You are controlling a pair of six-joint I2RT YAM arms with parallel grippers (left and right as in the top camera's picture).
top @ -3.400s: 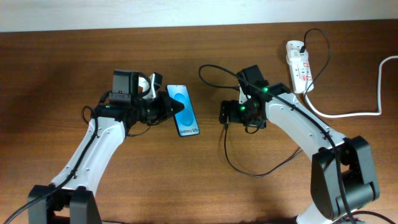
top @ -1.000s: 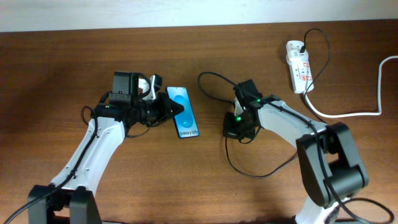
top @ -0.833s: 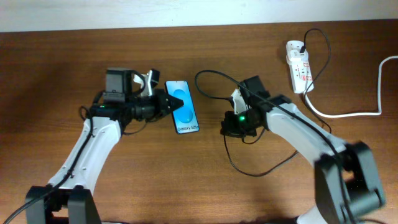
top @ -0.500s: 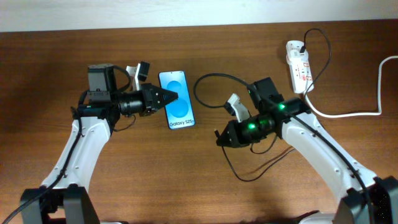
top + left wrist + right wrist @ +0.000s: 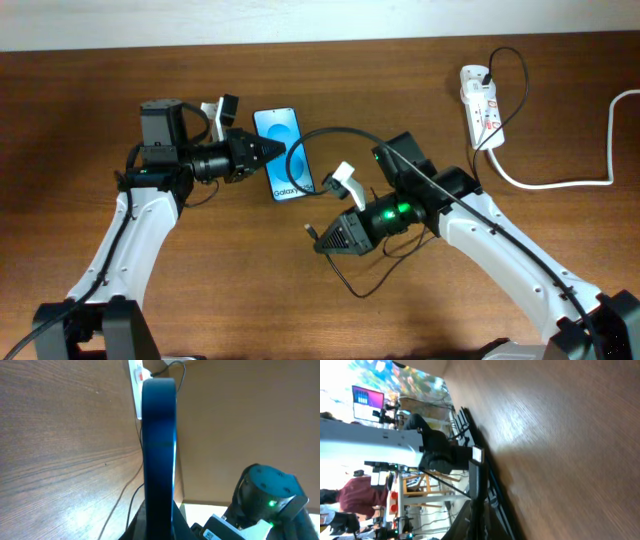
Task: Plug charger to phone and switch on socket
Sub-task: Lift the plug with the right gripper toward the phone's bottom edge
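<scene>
Black cable in play: the charger [image 5: 345,133] loops across the middle of the desk [image 5: 90,110], and its connector tip [image 5: 312,232] pokes out of the right pincer [image 5: 322,240], which is clamped tight on it with its nose aimed left. On the other side, the left pincer [image 5: 262,153] is closed on the phone [image 5: 285,160], gripping its left long edge. The blue screen faces the overhead camera, with the white band at the near end. From the left wrist the handset shows edge-on between the fingers. It looks raised off the wood, though I can't say for certain.

By my read this is the plugging step, at the line-up. The tip sits near the phone's bottom end but clearly apart from it, below and to the right. The port itself is too small to make out.

The next move calls for precision. The right arm has to bring the tip square to that bottom edge and push along the phone's length while the left holds firm. Any tilt and it skates off.

The socket [image 5: 481,108] waits well apart at the far right, white cord [image 5: 560,183] trailing off. A black plug appears seated at its far end. I can't tell whether its switch is on.
</scene>
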